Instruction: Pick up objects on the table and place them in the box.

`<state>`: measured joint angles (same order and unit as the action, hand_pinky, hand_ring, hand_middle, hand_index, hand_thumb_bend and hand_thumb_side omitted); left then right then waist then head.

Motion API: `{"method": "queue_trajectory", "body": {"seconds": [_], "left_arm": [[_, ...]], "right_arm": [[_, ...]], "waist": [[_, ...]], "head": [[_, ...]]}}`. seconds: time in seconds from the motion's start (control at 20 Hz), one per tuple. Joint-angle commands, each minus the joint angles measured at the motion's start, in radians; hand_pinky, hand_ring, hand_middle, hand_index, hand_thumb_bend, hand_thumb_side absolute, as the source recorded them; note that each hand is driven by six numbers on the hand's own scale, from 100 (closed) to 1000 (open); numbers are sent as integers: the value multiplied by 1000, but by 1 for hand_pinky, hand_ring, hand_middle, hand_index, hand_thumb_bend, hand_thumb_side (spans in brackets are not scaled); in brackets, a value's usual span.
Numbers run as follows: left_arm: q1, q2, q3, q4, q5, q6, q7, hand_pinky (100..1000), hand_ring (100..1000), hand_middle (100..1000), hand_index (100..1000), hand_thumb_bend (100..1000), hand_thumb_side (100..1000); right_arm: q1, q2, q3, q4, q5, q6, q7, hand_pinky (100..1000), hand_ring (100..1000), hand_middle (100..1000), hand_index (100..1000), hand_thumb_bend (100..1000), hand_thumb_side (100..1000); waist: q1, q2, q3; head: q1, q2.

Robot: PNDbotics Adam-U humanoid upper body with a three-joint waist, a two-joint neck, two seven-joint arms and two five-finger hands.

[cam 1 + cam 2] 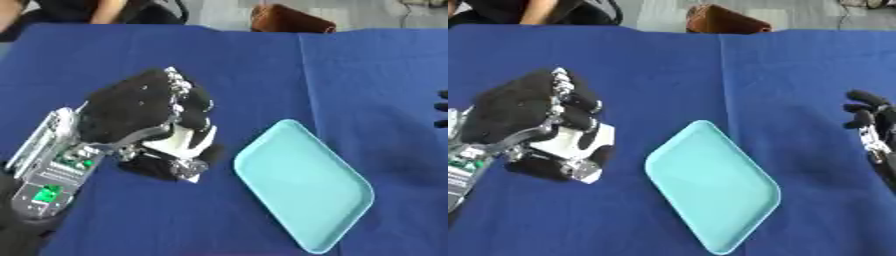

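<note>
The left robot hand (140,112), black with silver joints, was held well above the blue cloth-covered table (262,65), reaching in from the left edge. Its fingers (194,102) were curled downward around a small white, box-like part of the hand itself, which sat directly beneath the palm. The thumb came across the near side of the white part, and the left robot hand was closed, holding nothing. A small shiny, rounded part showed at the white part's lower edge, just under the fingertips.

Just to the right of the left robot hand, near but apart from it, lay a shallow light turquoise plastic tray with rounded corners (350,175), turned cornerwise on the cloth.

The right robot hand (868,117) showed at the right edge, well apart from the tray and from the left robot hand, its dark fingers relaxed and holding nothing.

A brown rounded thing (289,20) sat on the floor beyond the far edge of the table, well beyond both hands.
</note>
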<state>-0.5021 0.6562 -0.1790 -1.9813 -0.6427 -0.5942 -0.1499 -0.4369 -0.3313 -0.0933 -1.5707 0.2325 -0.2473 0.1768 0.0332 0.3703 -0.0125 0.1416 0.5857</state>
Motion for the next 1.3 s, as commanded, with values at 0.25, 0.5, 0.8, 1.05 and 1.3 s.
{"method": "queue_trajectory", "body": {"seconds": [0.25,0.5,0.8,1.05,1.3], "left_arm": [[-62,15,-17,-14,12,4,22,100,100,100,100,100,280],[-124,-25,-47,75,18,7,17,100,100,100,100,100,349],[-169,-65,-68,177,25,-12,17,100,100,100,100,100,423],[-186,-85,-73,232,27,-19,22,100,100,100,100,100,448],[-201,-102,-86,286,11,-38,14,100,100,100,100,100,468]], "right_arm": [[-10,-13,0,-10,2,-5,6,699,827,858,916,100,852],[-12,-7,1,-10,0,-6,7,699,828,858,920,100,856],[-7,-6,-9,-12,-1,-5,0,700,828,859,922,100,782],[-1,-2,-27,-15,-4,-2,-11,700,828,859,922,100,802],[-11,-2,-38,-29,-2,-3,-26,703,829,858,920,100,832]], "waist": [[1,-27,-11],[1,-23,-29],[1,-20,-41],[-3,-16,-48],[-8,-15,-58]], "head": [[8,-6],[21,-9],[27,-10],[32,-12],[40,-14]]}}
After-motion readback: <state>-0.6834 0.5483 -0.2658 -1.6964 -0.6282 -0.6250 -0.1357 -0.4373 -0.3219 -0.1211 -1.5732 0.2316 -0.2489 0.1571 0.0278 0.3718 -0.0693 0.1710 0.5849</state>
